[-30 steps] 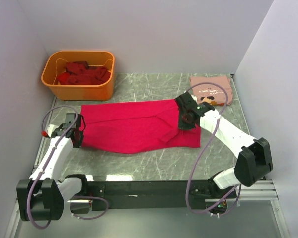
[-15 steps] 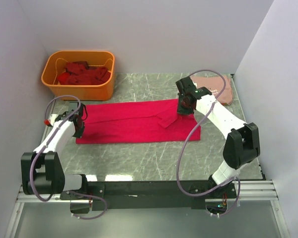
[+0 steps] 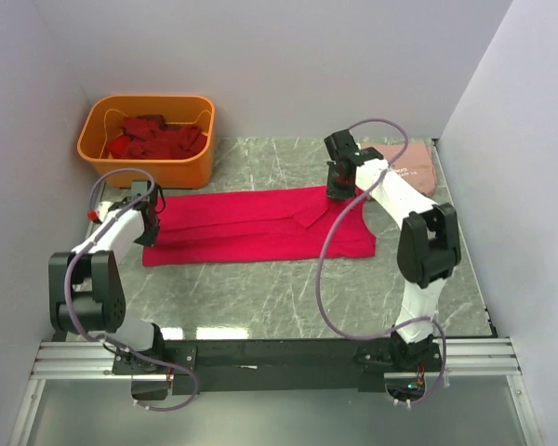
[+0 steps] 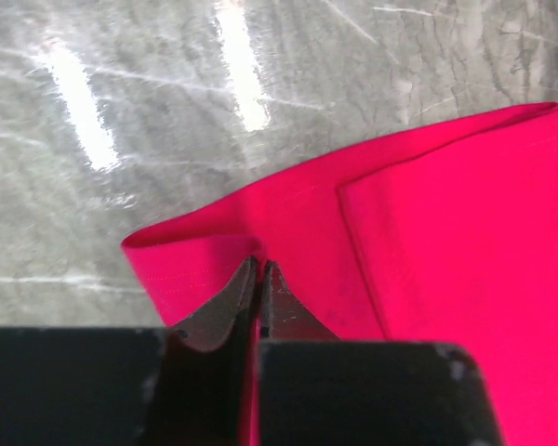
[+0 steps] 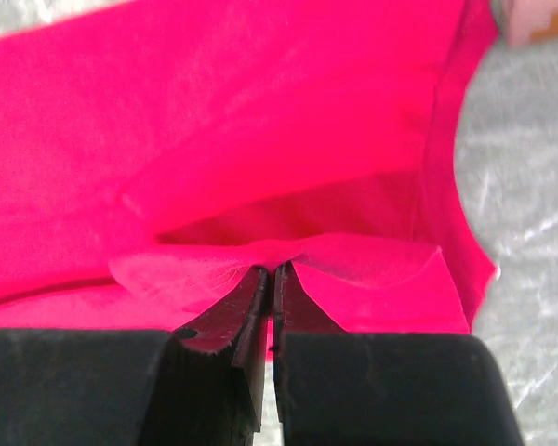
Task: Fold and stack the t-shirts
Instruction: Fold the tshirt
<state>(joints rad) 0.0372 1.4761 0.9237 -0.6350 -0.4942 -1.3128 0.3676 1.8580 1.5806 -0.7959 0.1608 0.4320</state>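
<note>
On the grey table (image 3: 288, 297) the crimson-pink t-shirt (image 3: 251, 228) lies in a long folded band, its left end pinched by the closed left tool (image 4: 260, 269), its far right corner by the closed right tool (image 5: 272, 271).

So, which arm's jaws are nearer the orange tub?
Left. The left jaws pinch the crimson t-shirt just in front of the orange tub; the right jaws grip its other end, well to the tub's right.

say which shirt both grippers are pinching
The bright crimson-pink t-shirt spread mid-table; the salmon one lies folded far right, dark red ones sit in the orange tub.
</note>
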